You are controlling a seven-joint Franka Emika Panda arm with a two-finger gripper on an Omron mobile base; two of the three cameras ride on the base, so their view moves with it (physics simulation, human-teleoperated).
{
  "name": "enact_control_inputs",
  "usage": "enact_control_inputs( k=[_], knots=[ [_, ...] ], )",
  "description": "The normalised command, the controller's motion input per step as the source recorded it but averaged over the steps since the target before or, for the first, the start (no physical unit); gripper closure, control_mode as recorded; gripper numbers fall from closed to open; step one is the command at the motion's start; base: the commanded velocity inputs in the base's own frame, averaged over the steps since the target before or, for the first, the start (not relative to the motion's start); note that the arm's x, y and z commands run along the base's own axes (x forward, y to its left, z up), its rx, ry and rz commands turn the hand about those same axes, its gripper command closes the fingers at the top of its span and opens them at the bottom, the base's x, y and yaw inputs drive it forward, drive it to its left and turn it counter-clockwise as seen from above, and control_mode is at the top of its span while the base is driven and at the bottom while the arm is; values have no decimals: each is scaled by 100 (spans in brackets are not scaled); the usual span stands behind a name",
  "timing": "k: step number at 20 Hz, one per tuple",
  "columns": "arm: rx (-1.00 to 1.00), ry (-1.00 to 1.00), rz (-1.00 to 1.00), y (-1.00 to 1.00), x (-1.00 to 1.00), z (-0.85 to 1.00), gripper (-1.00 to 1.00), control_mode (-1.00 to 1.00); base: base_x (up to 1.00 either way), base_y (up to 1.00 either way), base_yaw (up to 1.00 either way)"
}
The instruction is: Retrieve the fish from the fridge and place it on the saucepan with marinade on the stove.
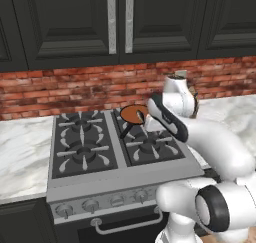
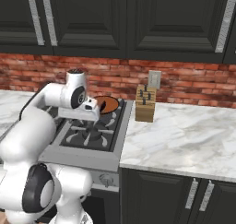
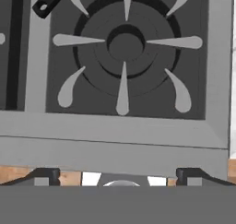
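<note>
Saucepan on rear burner, claw spread wide above the front one

Saucepan with marinade [image 1: 134,114]: one, sitting on the back right burner of the stove [image 1: 87,184], orange-brown surface up, black handle pointing toward the front. From the right base camera the arm covers part of the pan [image 2: 107,104]. From the hand camera just the handle's end [image 3: 50,1] pokes in at the upper left.

Stove count: four burners with grey grates, a row of knobs on the silver front, one oven handle below. The right-hand knobs are blocked by the arm from the left base camera.

Gripper [image 3: 118,179]: one, two dark fingertips [image 3: 46,176] standing far apart with nothing between them, looking straight down at the front right burner [image 3: 125,45]. From the left base camera the hand is mostly behind the arm's own links.

Other items: one wooden knife block [image 2: 145,103] on the marble counter [image 2: 184,135] just right of the stove, one wall outlet [image 2: 155,79] on the brick behind it. Dark upper cabinets [image 1: 120,22] are cut off at the top.

Fish: can't make it out anywhere, so whether it is in the pan I cannot tell.
</note>
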Motion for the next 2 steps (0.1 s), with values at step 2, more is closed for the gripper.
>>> enact_control_inputs(
  k=[2],
  knots=[
    [0,0,0,0,-97,31,-100,-100,0,0,0]
  ],
)
